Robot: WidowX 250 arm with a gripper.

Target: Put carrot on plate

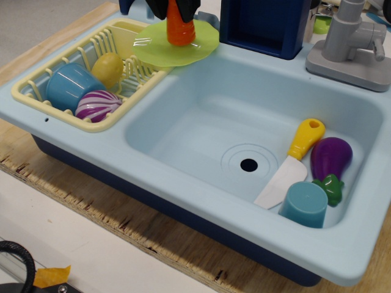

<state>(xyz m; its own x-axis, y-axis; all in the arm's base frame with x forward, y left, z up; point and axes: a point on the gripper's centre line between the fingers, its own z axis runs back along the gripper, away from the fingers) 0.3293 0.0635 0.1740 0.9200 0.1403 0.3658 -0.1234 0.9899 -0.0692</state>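
Observation:
The orange carrot [181, 32] stands upright, wide end down, on the lime-green plate [198, 49], which rests at the back left of the sink top, overlapping the dish rack's corner. My gripper [178, 10] comes down from the top edge. Its black fingers [160, 7] close on both sides of the carrot's narrow upper part, so the tip is hidden. Most of the gripper is cut off by the frame edge.
A pale yellow dish rack [36, 97] at left holds a blue cup [68, 85], a yellow fruit [107, 68] and a purple striped piece [96, 105]. In the basin [201, 122] lie a yellow-handled knife [293, 155], a purple eggplant [330, 160] and a blue cup [304, 204]. A grey faucet [351, 43] stands at the back right.

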